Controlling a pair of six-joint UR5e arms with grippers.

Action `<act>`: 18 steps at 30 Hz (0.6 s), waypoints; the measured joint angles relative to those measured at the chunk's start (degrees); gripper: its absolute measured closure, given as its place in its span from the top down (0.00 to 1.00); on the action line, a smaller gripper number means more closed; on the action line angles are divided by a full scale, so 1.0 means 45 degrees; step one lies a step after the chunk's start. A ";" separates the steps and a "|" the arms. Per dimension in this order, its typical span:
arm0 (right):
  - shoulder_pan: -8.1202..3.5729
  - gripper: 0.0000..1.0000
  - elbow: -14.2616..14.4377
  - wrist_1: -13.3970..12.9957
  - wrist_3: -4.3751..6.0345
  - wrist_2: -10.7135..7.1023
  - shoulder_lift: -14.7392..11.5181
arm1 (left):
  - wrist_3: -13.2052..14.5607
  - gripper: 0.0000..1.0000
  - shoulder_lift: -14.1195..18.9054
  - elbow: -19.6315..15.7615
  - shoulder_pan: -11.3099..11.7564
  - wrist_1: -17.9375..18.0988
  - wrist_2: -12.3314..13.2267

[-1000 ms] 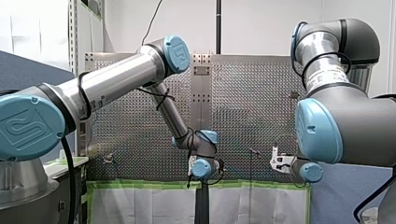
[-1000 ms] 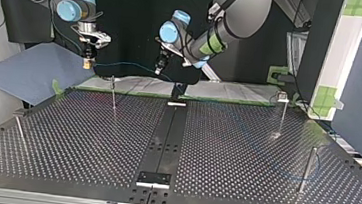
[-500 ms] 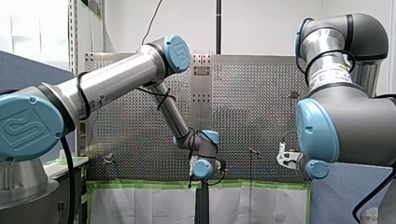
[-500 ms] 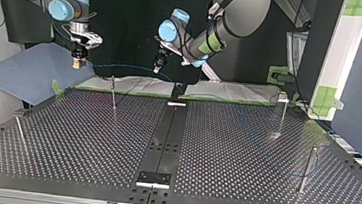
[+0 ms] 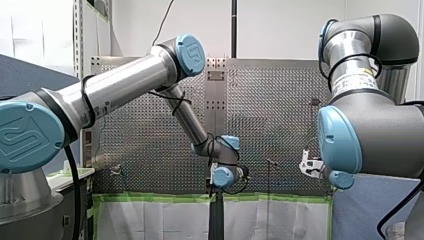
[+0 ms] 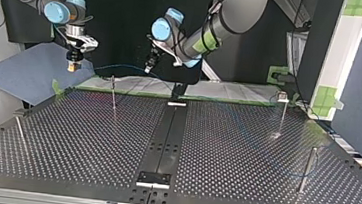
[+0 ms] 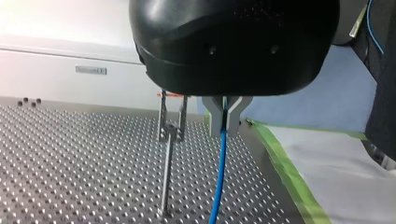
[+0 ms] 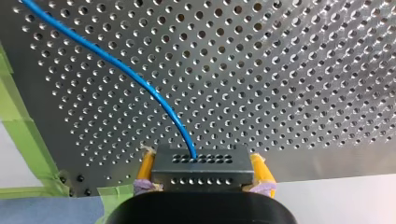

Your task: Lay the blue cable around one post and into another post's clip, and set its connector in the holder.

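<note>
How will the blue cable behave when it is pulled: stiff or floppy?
Probably floppy: the blue cable hangs down from my left gripper and bends in a curve leaving the connector in my right gripper. It looks thin, so likely light.

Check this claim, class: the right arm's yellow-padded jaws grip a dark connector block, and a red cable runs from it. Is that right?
Not quite: the cable is blue, not red. The right wrist view shows it leaving the dark connector block gripped in the yellow-padded jaws.

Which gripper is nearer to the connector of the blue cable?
My right gripper: the connector sits between its yellow pads. My left gripper pinches the blue cable further along, apart from it.
</note>
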 joint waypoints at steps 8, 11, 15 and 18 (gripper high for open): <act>-0.0117 0.00 -0.0437 0.0374 0.0079 0.0102 0.0001 | -0.0018 0.01 0.0021 0.0458 -0.0276 -0.0344 0.0051; -0.0199 0.00 -0.0581 0.0470 0.0107 0.0127 0.0001 | -0.0031 0.01 0.0068 0.0551 -0.0301 -0.0418 0.0093; -0.0281 0.00 -0.0657 0.0515 0.0294 0.0134 0.0002 | -0.0058 0.01 0.0110 0.0702 -0.0290 -0.0524 0.0127; -0.0351 0.00 -0.0693 0.0532 0.0396 0.0136 0.0001 | -0.0082 0.01 0.0120 0.0793 -0.0248 -0.0607 0.0148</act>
